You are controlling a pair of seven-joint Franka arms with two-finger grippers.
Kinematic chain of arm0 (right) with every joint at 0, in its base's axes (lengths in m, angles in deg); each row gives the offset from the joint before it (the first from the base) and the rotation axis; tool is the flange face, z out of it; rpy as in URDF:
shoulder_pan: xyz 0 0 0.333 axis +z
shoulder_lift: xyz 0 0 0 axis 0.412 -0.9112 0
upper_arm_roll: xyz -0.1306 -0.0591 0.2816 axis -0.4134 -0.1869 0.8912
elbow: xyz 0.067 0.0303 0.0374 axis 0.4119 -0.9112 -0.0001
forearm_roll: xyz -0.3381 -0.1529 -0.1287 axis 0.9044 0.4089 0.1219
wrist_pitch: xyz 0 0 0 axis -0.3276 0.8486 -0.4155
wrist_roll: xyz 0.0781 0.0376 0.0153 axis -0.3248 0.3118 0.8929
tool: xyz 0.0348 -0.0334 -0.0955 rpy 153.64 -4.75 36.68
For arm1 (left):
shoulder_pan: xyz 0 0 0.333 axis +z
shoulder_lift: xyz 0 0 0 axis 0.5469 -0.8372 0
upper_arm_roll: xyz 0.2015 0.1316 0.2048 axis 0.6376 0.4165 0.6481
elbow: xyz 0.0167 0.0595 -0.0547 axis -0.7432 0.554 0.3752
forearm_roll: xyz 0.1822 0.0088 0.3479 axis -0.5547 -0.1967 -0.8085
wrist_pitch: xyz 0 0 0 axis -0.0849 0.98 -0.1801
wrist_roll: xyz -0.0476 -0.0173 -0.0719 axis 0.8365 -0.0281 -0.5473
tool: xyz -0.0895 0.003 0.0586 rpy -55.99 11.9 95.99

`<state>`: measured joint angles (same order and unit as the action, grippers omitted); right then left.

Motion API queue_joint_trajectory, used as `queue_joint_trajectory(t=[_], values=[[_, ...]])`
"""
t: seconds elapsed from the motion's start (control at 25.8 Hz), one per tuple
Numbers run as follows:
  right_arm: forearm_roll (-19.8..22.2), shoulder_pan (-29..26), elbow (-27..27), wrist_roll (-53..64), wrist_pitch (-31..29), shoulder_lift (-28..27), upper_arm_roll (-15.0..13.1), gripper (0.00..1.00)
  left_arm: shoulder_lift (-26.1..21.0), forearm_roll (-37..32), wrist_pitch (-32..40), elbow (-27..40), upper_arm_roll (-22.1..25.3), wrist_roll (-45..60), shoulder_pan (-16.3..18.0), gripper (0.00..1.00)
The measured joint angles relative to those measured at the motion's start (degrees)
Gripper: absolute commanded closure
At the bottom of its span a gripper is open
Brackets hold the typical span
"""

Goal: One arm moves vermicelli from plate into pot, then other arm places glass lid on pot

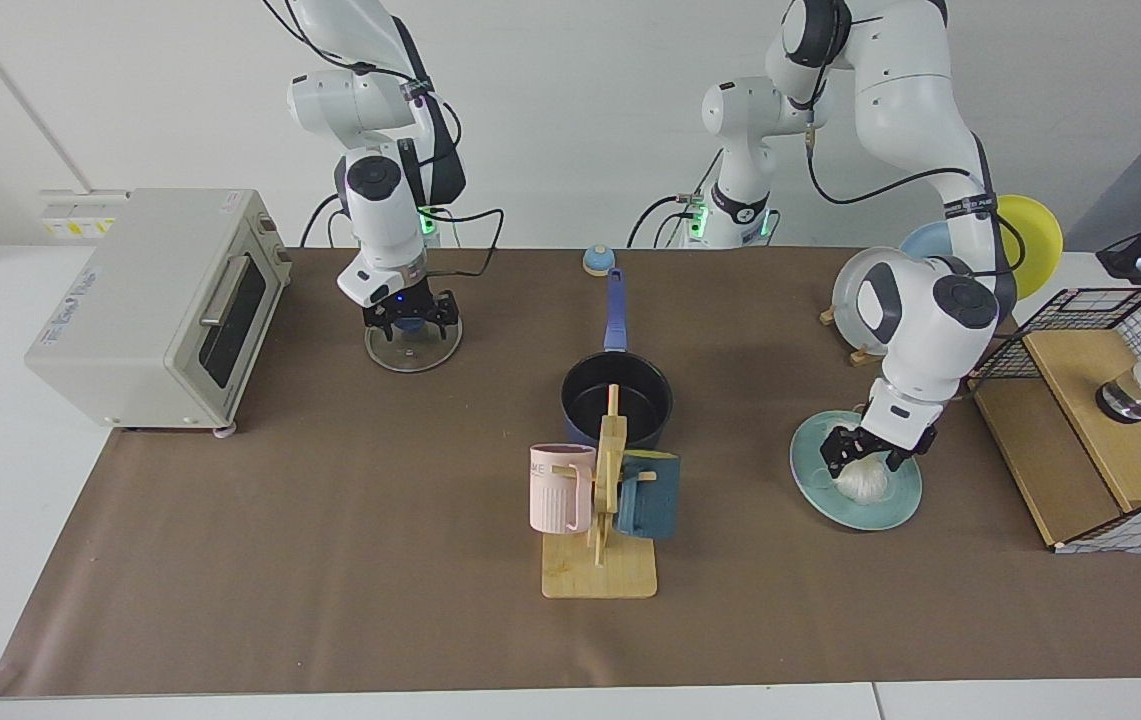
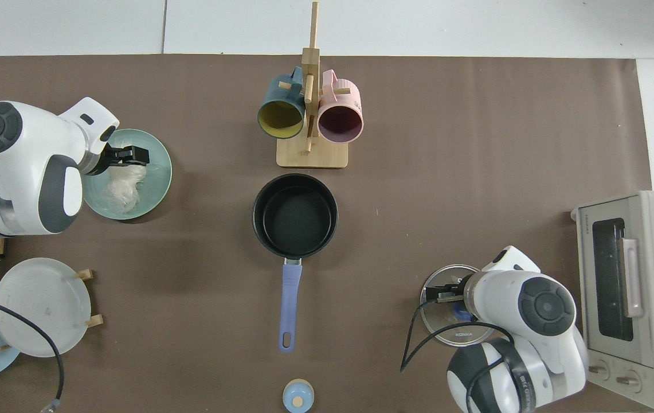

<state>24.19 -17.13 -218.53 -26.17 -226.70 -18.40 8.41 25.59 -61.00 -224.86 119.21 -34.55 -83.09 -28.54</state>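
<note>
left hand [image 1: 866, 462] spread around vermicelli [image 1: 862, 482].

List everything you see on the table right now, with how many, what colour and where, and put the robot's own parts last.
vermicelli: 1, white, on the teal plate
plate: 1, teal, near the left arm
pot: 1, navy, mid-table
glass lid: 1, clear, flat beside the toaster oven
toaster oven: 1, grey-white, table end by the right arm
mug rack: 1, wooden, holding a pink mug and a navy mug
plates on stand: grey-white and pale blue
left gripper: 1, black, fingers around the vermicelli
right gripper: 1, black, open at the lid knob
</note>
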Motion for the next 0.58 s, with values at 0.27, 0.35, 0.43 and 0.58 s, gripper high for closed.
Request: queue_joint_trajectory(t=[0.27, 0.35, 0.43, 0.58], values=[[0.0, -0.1, -0.3, 0.9, 2.2, 0.7, 0.0, 0.00, -0.8, 0.0, -2.0, 0.6, 0.0, 0.0, 0.0, 0.33], [0.0, -0.1, -0.4, 1.5, 2.8, 0.7, 0.0, 0.00, -1.0, 0.0, -2.2, 0.7, 0.0, 0.0, 0.0, 0.69], [0.0, -0.2, -0.5, 2.4, 3.0, 0.7, 0.0, 0.00, -1.0, 0.0, -2.2, 0.7, 0.0, 0.3, 0.0, 1.00], [0.0, -0.7, -0.6, 3.2, 3.2, 0.7, -0.1, 0.16, -1.0, -0.1, -2.2, 0.6, 0.0, 2.4, -0.1, 1.00]])
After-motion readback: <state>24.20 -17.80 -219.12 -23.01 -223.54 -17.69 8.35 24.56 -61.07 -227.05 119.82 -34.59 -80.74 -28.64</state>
